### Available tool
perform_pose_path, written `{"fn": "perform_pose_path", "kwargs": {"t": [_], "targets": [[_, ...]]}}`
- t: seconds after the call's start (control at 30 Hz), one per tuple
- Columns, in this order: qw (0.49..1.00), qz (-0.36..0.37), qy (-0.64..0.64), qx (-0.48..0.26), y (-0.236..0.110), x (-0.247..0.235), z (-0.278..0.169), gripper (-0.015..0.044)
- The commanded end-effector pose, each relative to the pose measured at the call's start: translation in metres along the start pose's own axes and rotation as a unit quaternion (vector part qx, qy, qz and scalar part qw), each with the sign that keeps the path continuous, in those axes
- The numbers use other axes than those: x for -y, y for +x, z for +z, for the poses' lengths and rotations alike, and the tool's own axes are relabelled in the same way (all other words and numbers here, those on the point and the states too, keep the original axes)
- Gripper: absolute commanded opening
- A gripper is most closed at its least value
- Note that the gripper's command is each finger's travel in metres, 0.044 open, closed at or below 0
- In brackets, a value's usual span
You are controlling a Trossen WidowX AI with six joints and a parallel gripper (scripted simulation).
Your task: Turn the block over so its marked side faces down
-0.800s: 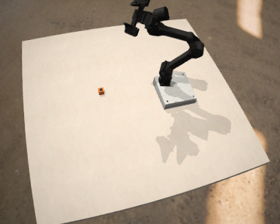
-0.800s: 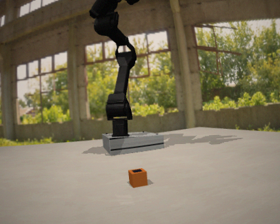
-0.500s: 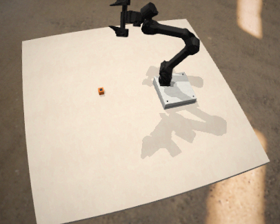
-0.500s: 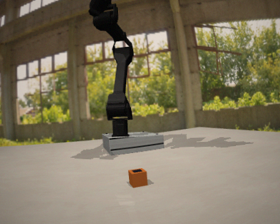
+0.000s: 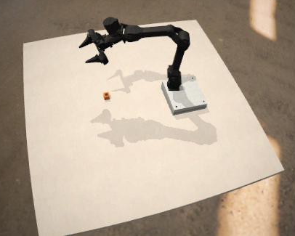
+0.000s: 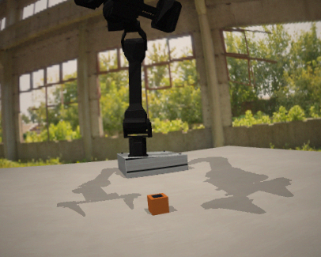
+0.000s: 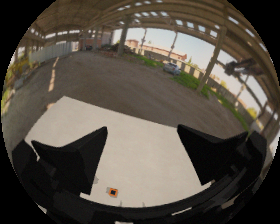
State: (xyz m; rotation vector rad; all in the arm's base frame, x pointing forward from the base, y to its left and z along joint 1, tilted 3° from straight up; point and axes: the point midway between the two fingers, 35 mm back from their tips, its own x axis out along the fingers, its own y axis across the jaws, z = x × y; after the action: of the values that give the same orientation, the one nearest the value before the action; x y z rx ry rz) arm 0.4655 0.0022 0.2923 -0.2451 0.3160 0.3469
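Note:
A small orange block rests on the white table with its dark marked side facing up. My gripper is open and empty, held high above the table, up and slightly to the left of the block. In the wrist view the block shows small, low between the two fingers. In the exterior view the fingertips are cut off at the top edge.
The arm's grey base plate stands on the table to the right of the block. The table top is a white square with a brown floor around its edges.

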Motion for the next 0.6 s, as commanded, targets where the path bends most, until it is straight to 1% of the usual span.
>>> {"fn": "perform_pose_path", "kwargs": {"t": [0.0, 0.1, 0.2, 0.3, 0.4, 0.47, 0.57], "targets": [[0.991, 0.018, 0.058, -0.115, 0.026, -0.015, -0.051, 0.0440], [0.971, 0.029, 0.096, -0.218, 0.036, -0.031, -0.095, 0.0440], [0.937, 0.037, 0.124, -0.323, 0.038, -0.050, -0.137, 0.0440], [0.887, 0.041, 0.141, -0.438, 0.031, -0.070, -0.179, 0.0440], [0.829, 0.041, 0.143, -0.540, 0.015, -0.088, -0.211, 0.0440], [0.814, 0.041, 0.141, -0.562, 0.011, -0.092, -0.218, 0.0440], [0.814, 0.041, 0.141, -0.562, 0.011, -0.091, -0.218, 0.0440]]}}
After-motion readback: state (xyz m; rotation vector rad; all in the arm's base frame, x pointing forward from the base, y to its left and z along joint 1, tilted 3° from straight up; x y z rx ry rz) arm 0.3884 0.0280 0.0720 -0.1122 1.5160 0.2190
